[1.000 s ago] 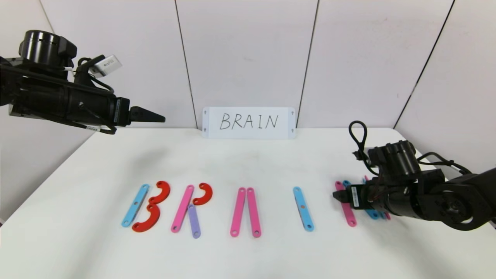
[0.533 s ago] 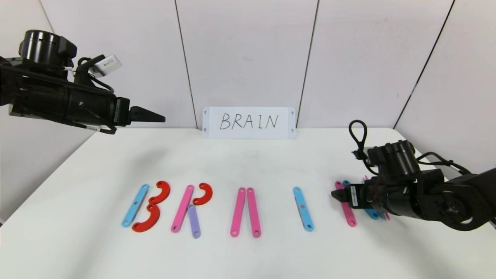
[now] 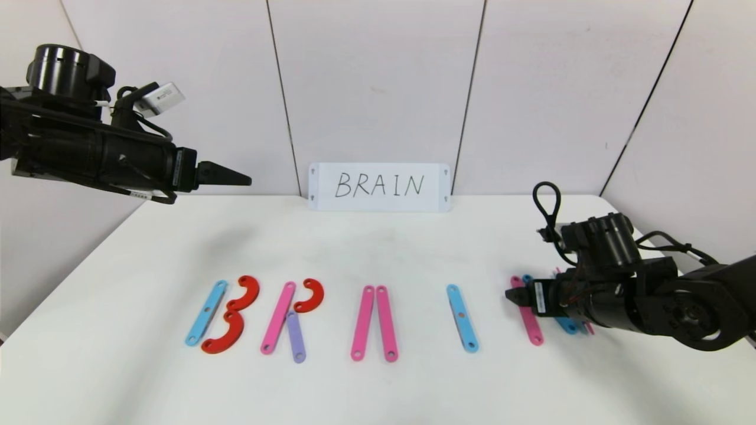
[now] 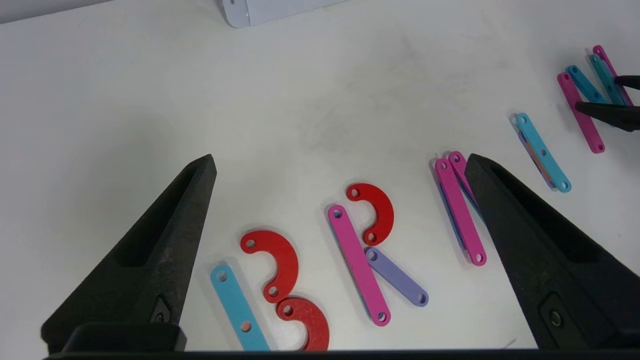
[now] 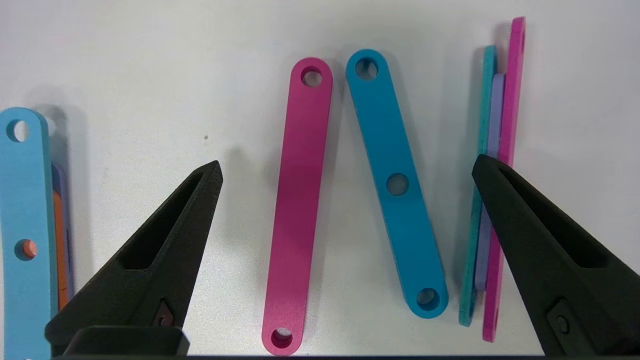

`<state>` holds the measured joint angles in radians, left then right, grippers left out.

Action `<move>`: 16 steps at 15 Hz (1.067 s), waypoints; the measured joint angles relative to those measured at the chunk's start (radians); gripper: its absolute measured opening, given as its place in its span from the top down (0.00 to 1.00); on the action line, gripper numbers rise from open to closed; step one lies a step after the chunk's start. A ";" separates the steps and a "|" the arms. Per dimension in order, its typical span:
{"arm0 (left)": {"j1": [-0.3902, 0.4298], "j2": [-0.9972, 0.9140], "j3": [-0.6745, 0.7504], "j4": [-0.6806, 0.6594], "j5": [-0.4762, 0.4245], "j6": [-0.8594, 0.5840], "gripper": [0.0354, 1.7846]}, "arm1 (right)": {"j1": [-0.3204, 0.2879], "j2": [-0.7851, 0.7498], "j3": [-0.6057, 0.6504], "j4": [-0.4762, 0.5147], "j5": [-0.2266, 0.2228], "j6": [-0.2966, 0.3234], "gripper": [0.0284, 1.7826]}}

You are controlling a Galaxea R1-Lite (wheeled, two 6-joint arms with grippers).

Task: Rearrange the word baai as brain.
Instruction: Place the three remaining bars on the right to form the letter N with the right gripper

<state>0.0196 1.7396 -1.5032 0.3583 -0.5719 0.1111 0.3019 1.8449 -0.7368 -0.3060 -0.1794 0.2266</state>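
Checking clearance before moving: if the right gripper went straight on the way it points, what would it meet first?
Probably the N's bars: the right gripper, open over them, points down toward them.

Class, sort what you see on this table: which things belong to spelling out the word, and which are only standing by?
Belonging to the job:
- B pieces
- R pieces
- A bars
- I bar
- N bars, under the open right gripper

Standing by:
- handwritten card, only a reference
- left gripper, open, raised over the table's left side
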 joint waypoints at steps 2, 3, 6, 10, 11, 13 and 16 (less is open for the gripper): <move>0.000 -0.001 0.000 0.000 0.000 0.000 0.03 | -0.001 -0.015 -0.004 0.005 -0.001 -0.002 0.02; 0.000 -0.001 0.000 0.000 0.000 0.000 0.03 | -0.003 -0.020 -0.004 0.005 -0.002 -0.002 0.02; 0.000 -0.002 0.000 0.000 0.000 0.000 0.03 | -0.010 -0.025 0.002 0.006 -0.001 -0.001 0.02; 0.000 -0.002 0.000 0.000 0.000 0.001 0.03 | -0.014 -0.011 0.007 0.003 0.001 0.000 0.02; 0.000 -0.002 0.000 0.000 0.000 0.000 0.03 | -0.014 -0.008 0.008 0.001 0.001 0.000 0.02; 0.000 -0.002 0.000 0.000 0.000 0.001 0.03 | -0.013 -0.003 0.009 0.000 0.001 0.000 0.02; 0.000 -0.002 0.000 0.000 0.000 0.000 0.03 | -0.009 -0.001 0.009 -0.002 0.001 0.000 0.02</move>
<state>0.0196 1.7372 -1.5032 0.3583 -0.5719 0.1115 0.2930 1.8434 -0.7283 -0.3083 -0.1785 0.2266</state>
